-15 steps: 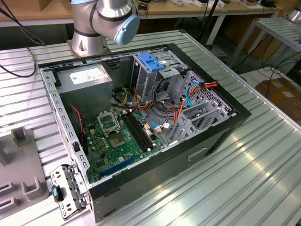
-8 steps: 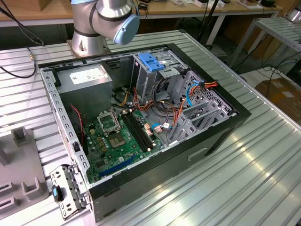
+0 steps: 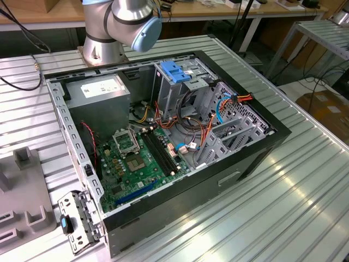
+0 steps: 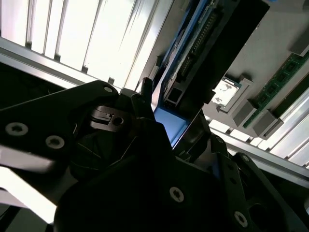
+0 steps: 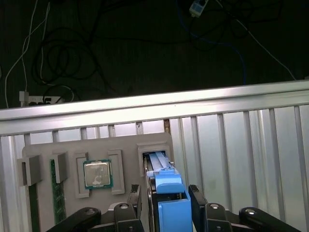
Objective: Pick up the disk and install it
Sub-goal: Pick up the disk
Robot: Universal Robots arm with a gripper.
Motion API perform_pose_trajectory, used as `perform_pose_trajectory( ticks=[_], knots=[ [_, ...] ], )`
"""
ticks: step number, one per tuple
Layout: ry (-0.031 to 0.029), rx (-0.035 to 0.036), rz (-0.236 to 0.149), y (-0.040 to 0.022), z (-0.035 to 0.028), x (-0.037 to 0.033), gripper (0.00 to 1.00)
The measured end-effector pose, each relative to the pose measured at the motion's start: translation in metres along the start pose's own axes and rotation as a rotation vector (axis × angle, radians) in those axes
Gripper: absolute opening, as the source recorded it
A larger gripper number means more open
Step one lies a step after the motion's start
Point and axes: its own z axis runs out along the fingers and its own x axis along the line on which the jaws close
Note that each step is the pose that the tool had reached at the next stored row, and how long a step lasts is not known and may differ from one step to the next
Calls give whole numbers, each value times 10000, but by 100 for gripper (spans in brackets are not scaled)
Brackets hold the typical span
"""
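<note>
Two black fingers (image 5: 198,195) of gripper (image 5: 167,199) stood part open on either side of the disk (image 5: 166,186), gap seen by left one in first wrist view, so judged not yet clamped on it. Disk stood on edge, blue rail toward cam, far end down in slot of grey tray (image 5: 128,147). Slot sat at tray's end, just beside CPU chip (image 5: 98,174) in its pocket. RAM stick (image 5: 57,193) lay near tray's other end. Tray lay on slatted alu table (image 5: 231,145), close to table's edge rail (image 5: 203,96). Cables (image 5: 72,53) on dark floor beyond.

Step in hand, my read: closing on disk to draw it out of slot. To do it well:
- pull straight along slot axis, no tilt, else rail tabs prob. bind on slot walls
- keep grip centred so disk can't pivot
- go slow till far end clears tray

Ext. view: open PC case (image 3: 163,136) mid-table, arm (image 3: 125,22) by table's edge behind it.
</note>
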Motion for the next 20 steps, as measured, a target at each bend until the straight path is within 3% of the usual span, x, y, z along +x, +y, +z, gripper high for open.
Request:
perform_pose_trajectory(
  ticks=[5,10,12,20],
  knots=[
    [-15,147,-5,33,-2,4,51],
    [-14,150,-4,34,-1,3,50],
    [-15,150,-4,34,-1,3,38],
    [-14,150,-7,34,0,2,38]
  ],
)
